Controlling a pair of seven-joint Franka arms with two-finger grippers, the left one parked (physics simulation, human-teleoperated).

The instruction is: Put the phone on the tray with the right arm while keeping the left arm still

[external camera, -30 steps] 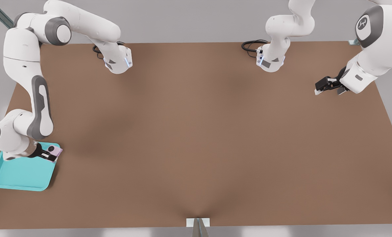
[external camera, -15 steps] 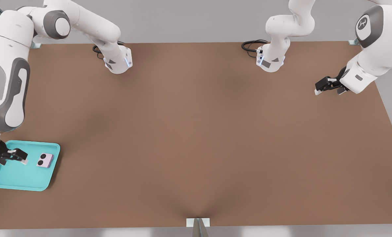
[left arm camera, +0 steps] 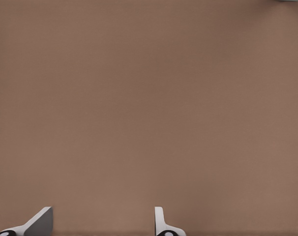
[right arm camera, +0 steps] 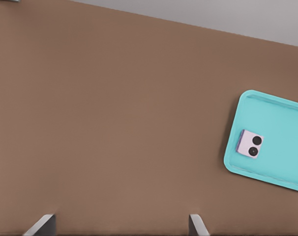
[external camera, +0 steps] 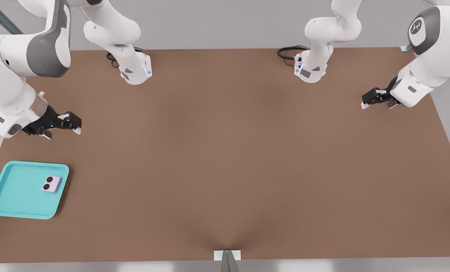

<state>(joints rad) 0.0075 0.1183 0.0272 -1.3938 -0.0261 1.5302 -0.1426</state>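
The table (external camera: 225,158) is the biggest thing under me: a broad brown slab, matte and even, with nothing glossy about it. My own arm (external camera: 17,75) comes next, white jointed shells with grey panels, bent in from the front view's left edge and angled down so that my wrist points across the table towards three o'clock in that view.

The tray (external camera: 6,189) follows, a turquoise square of smooth plastic with rounded corners and a low raised rim, lying flat near the table's corner at the front view's lower left. From my wrist camera the tray (right arm camera: 282,123) shows the same rim and soft corners.

My gripper (external camera: 73,127) hangs above bare table, at about twelve o'clock from the tray in the front view and clear of its rim. My jaws stand spread wide and hold nothing: the two white-tipped fingers (right arm camera: 41,225) show in the wrist view with plain brown table between them.

Smallest is the phone (external camera: 51,184), a pale pink, squarish folded thing with two black round lenses on its upper face. It lies flat inside the tray, close to the rim on the side towards three o'clock in the front view, and not touching me. From my jaws it sits at roughly six o'clock, well apart. In the wrist view the phone (right arm camera: 250,143) rests just inside the tray's nearer edge.
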